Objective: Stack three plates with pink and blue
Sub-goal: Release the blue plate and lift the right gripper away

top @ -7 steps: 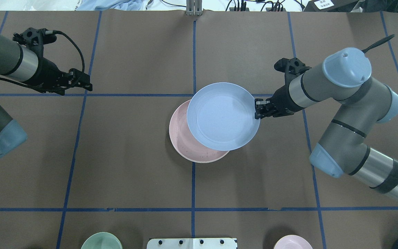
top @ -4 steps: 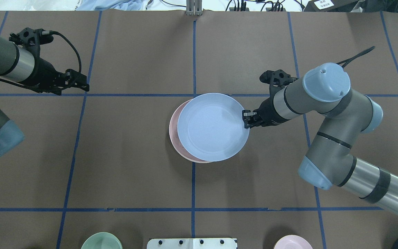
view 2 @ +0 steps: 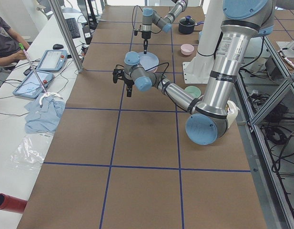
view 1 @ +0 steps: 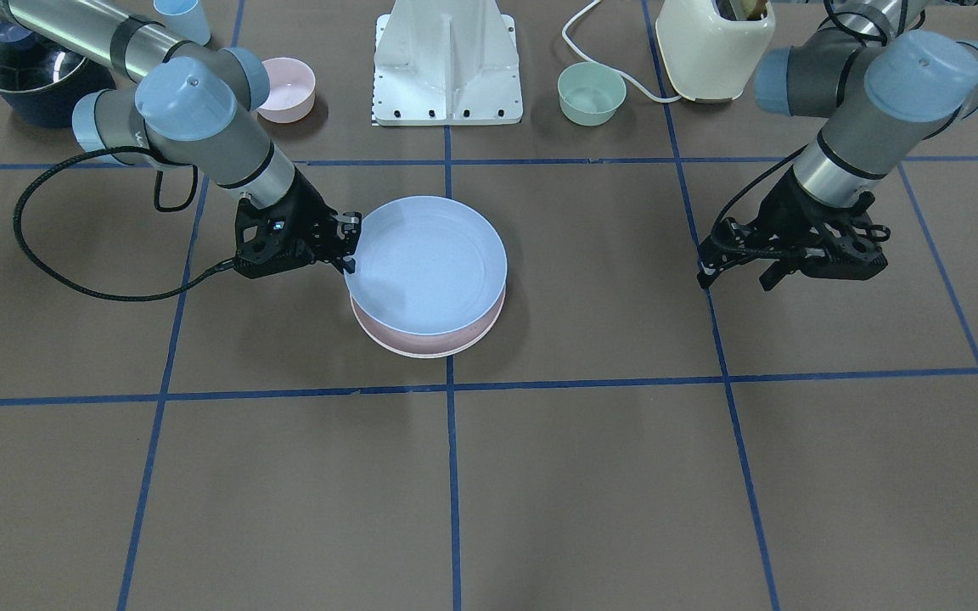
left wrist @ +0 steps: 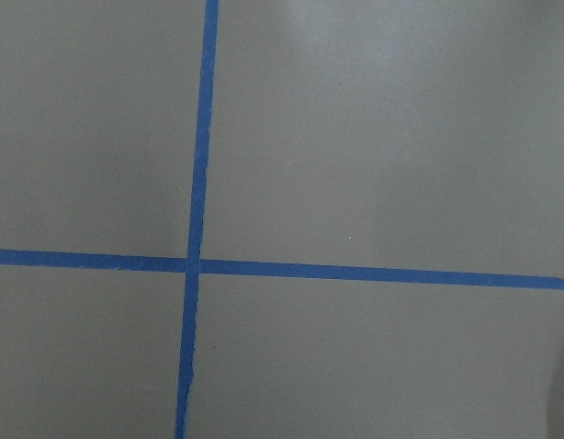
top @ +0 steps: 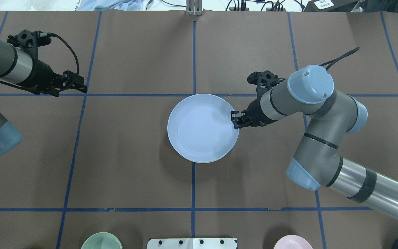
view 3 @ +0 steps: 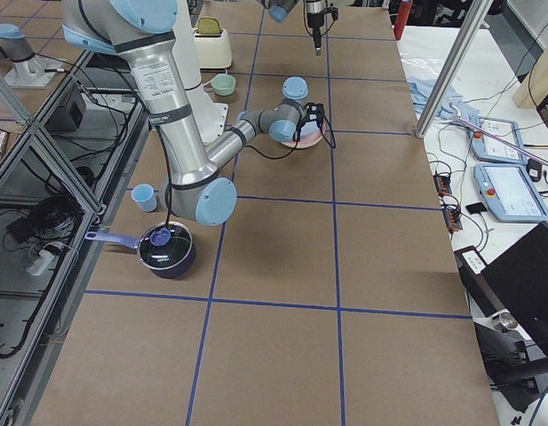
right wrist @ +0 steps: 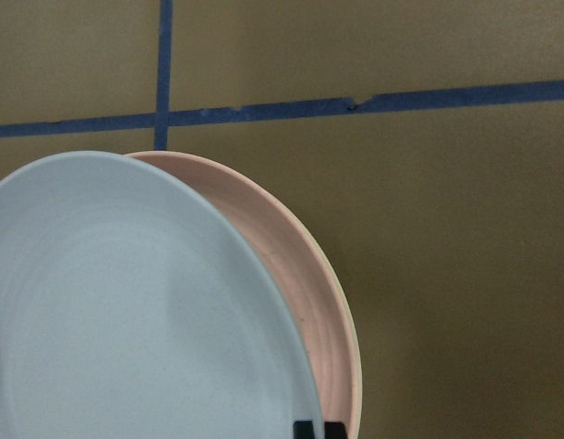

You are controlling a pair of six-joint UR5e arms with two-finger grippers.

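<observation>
where the right gripper (top: 235, 121) meets the blue plate (top: 202, 128), its jaws are clenched on the plate's rim, on the side nearest the right arm. the blue plate lies over the pink plate (view 1: 429, 346) and covers it almost wholly in the overhead view. in the front-facing view a pink crescent shows under the blue plate's near edge. in the right wrist view a band of pink rim shows beyond the blue one. the gripped side of the blue plate appears slightly higher than the opposite side; whether the two plates touch cannot be told. both plates sit at the middle of the table (view 1: 625, 475), astride the centre line of blue tape (top: 192, 186) and just on the robot's side of a cross line. a black cable (view 1: 73, 284) loops from the right wrist over the table beside the arm.

the left gripper (view 1: 733, 276) hangs above bare table, well apart from the plates, with its jaws spread and nothing between them. the left wrist view shows only a crossing of tape lines on the brown surface.

along the robot's edge of the table stand a white mounting base (view 1: 448, 59), a pink bowl (view 1: 287, 87) on the right arm's side and a green bowl (view 1: 591, 92) on the left arm's side. a cream toaster (view 1: 714, 47) stands beyond the green bowl. a dark pot (view 1: 30, 81) and a light-blue cup (view 1: 179, 19) stand beyond the pink bowl.
</observation>
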